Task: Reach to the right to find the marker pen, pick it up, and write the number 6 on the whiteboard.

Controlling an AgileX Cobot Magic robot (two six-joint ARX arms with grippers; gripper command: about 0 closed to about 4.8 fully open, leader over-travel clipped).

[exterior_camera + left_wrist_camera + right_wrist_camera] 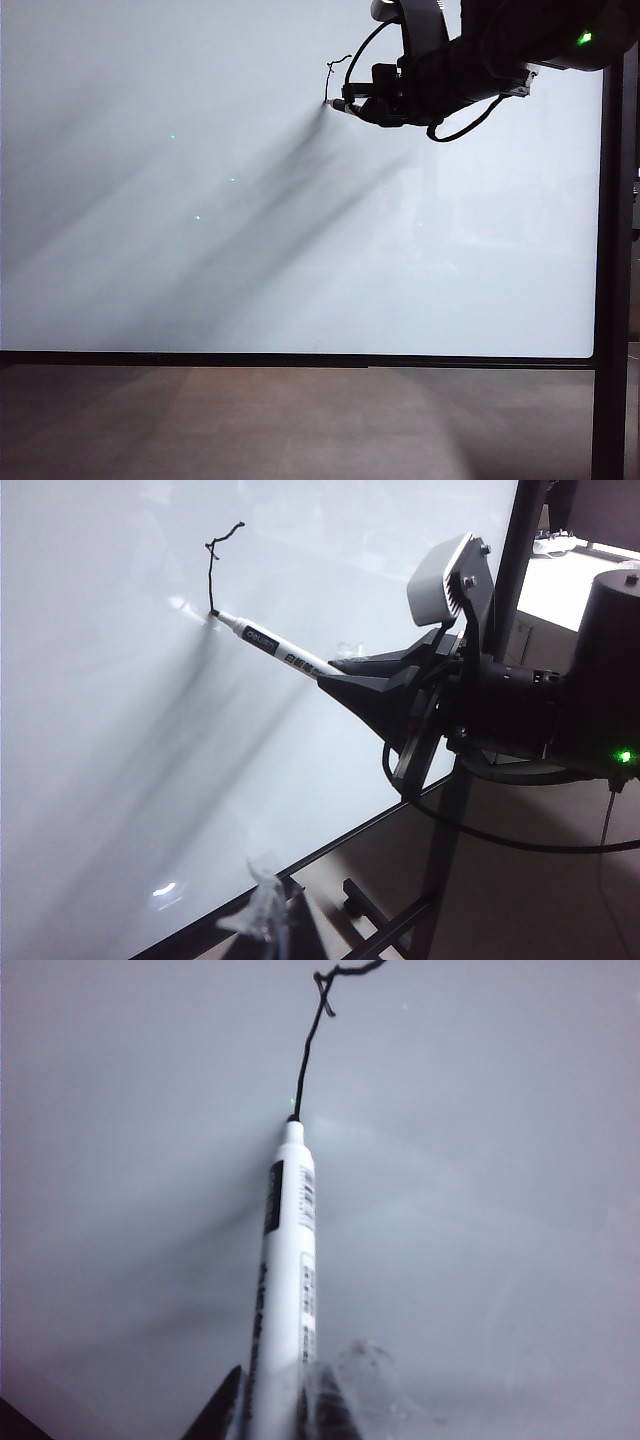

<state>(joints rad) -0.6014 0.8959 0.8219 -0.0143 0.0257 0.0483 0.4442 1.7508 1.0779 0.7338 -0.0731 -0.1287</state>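
My right gripper (pixel 368 104) (pixel 338 670) (pixel 281 1412) is shut on the marker pen (pixel 341 104) (pixel 272 647) (pixel 286 1270), a slim white barrel with a black label. The pen tip touches the whiteboard (pixel 250 250) (pixel 100 730) (pixel 480 1160) near its upper right. Of the number 6 there is a thin black line (pixel 329 82) (pixel 211 575) (pixel 309 1050) that runs from a small hook at its top down to the tip. My left gripper (pixel 268 916) shows only as a blurred translucent fingertip low beside the board's lower frame, away from the pen.
The board's black lower frame (pixel 300 358) and dark upright post (pixel 610 300) border the writing area. A black cable (pixel 465 125) loops under the right arm. The right arm's pale wrist camera housing (pixel 448 575) sits above its fingers. Stand bars (pixel 390 920) lie below.
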